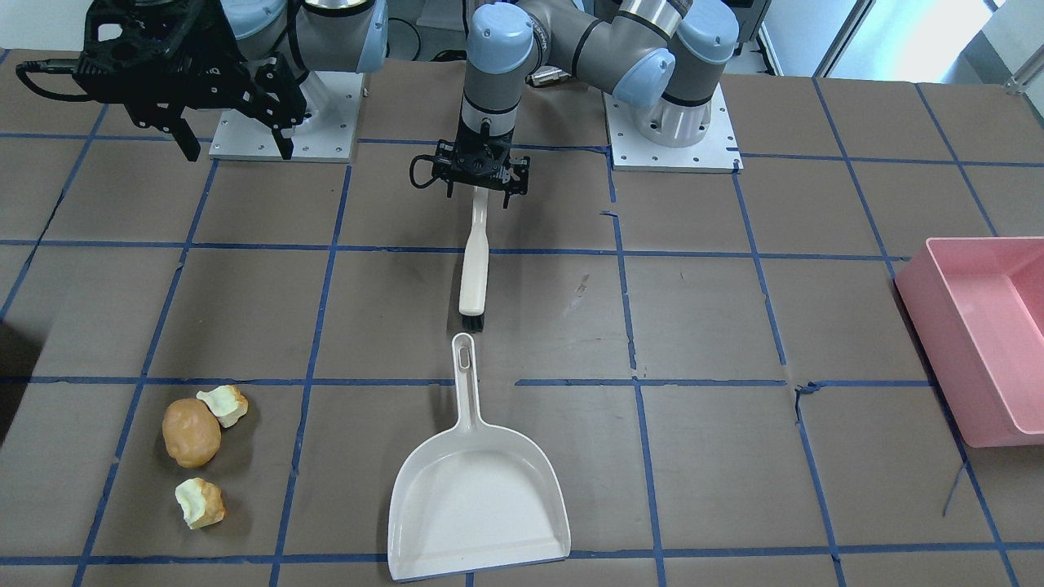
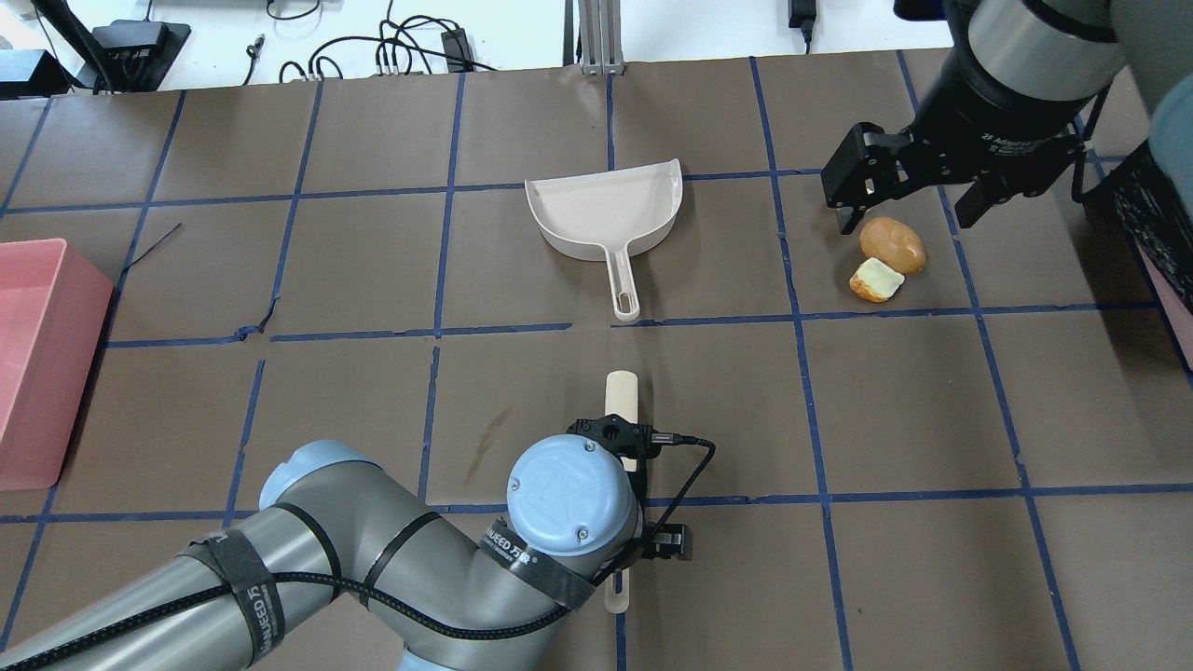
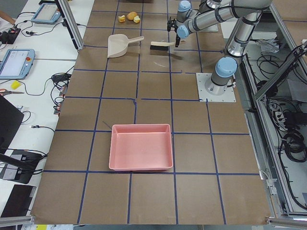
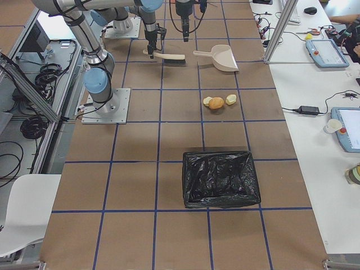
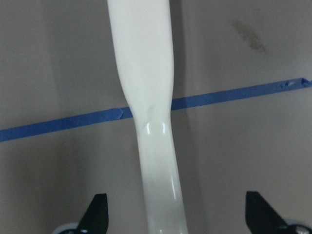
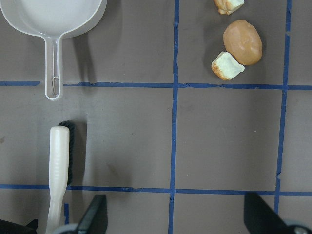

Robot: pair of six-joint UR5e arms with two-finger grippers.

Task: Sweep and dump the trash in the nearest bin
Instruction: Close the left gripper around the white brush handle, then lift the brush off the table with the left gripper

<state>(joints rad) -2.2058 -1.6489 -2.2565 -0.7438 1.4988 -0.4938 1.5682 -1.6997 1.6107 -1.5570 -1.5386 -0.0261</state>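
The trash lies in a group: an orange-brown potato-shaped lump [image 1: 192, 432] with two pale bitten chunks beside it [image 1: 224, 405] [image 1: 200, 503]. All three show in the right wrist view: the lump [image 6: 243, 41] and the chunks [image 6: 227, 65] [image 6: 229, 5]. The cream brush [image 1: 473, 269] lies flat, bristles toward the white dustpan [image 1: 477, 497]. My left gripper [image 1: 479, 191] is open, low over the brush handle [image 5: 146, 97], one finger on each side. My right gripper [image 1: 236, 143] is open and empty, held high above the table; in the overhead view it [image 2: 904, 210] hides one chunk.
A pink bin [image 1: 979, 326] stands at the table's end on my left side. A black bag-lined bin [image 4: 220, 179] stands on my right side, closer to the trash. Blue tape lines grid the brown table.
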